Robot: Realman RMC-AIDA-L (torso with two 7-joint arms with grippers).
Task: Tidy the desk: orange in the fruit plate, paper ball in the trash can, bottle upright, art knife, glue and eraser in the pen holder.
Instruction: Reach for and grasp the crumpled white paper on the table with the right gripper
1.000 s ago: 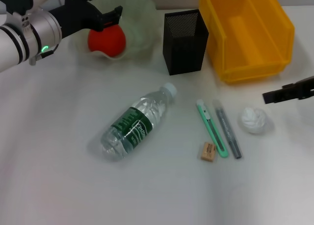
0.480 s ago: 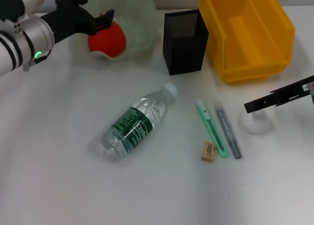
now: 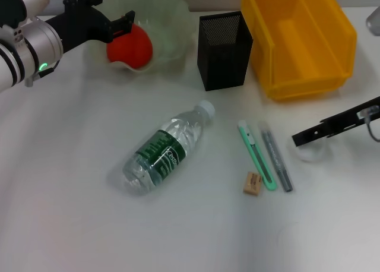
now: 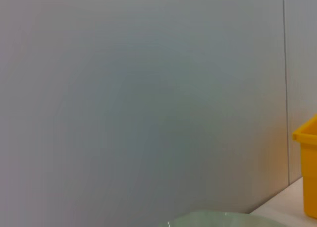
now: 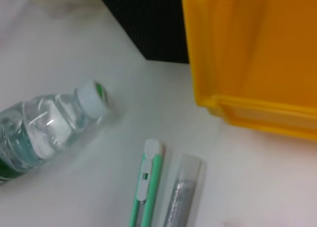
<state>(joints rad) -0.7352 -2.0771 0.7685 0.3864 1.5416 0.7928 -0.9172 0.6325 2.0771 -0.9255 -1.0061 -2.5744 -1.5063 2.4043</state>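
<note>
The orange (image 3: 132,47) lies in the pale green fruit plate (image 3: 169,19) at the back left. My left gripper (image 3: 116,6) is open and empty, just left of and above the orange. The bottle (image 3: 163,150) lies on its side mid-table and also shows in the right wrist view (image 5: 44,128). The green art knife (image 3: 256,155), the grey glue stick (image 3: 276,157) and the tan eraser (image 3: 252,183) lie together. My right gripper (image 3: 301,138) hangs over the white paper ball (image 3: 310,153), partly hiding it. The black mesh pen holder (image 3: 224,49) stands at the back.
A yellow bin (image 3: 297,37) stands at the back right, next to the pen holder; its wall fills much of the right wrist view (image 5: 257,58). The left wrist view shows only a wall, the plate's rim (image 4: 223,219) and the bin's corner (image 4: 308,172).
My right gripper has moved left and down until it is over the paper ball. My left gripper has shifted only slightly to the left, still close to the orange.
</note>
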